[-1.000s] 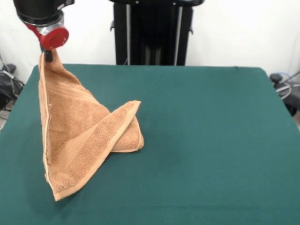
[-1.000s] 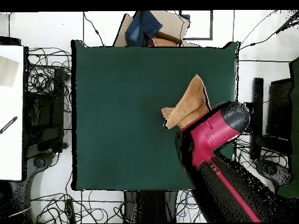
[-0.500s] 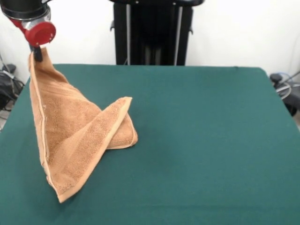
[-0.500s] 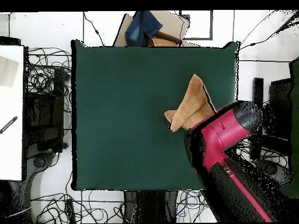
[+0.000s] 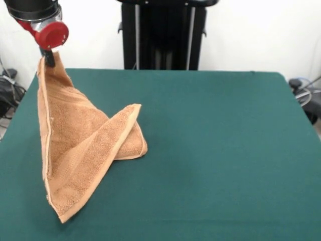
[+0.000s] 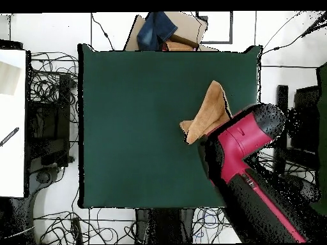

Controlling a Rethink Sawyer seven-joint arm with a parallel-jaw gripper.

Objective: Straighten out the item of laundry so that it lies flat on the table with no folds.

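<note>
The item of laundry (image 5: 80, 145) is a peach-orange towel, hanging by one corner from my gripper (image 5: 49, 58) at the upper left of the front view. My gripper is shut on that corner. From there the towel drapes down in a tall triangle, with a folded part resting on the green table (image 5: 215, 150) and its lowest corner near the front left edge. In the overhead view the towel (image 6: 207, 115) shows at the table's (image 6: 140, 127) right side, partly hidden under my red arm (image 6: 239, 143); the gripper itself is hidden there.
A cardboard box with blue cloth (image 6: 163, 30) sits beyond the table's top edge in the overhead view. Cables and equipment (image 6: 48, 121) lie on the floor at both sides. A black stand (image 5: 163, 35) rises behind the table.
My gripper, still holding the towel corner, shifted left and up, then came back slightly right. The towel's folded part slid a little left on the table.
</note>
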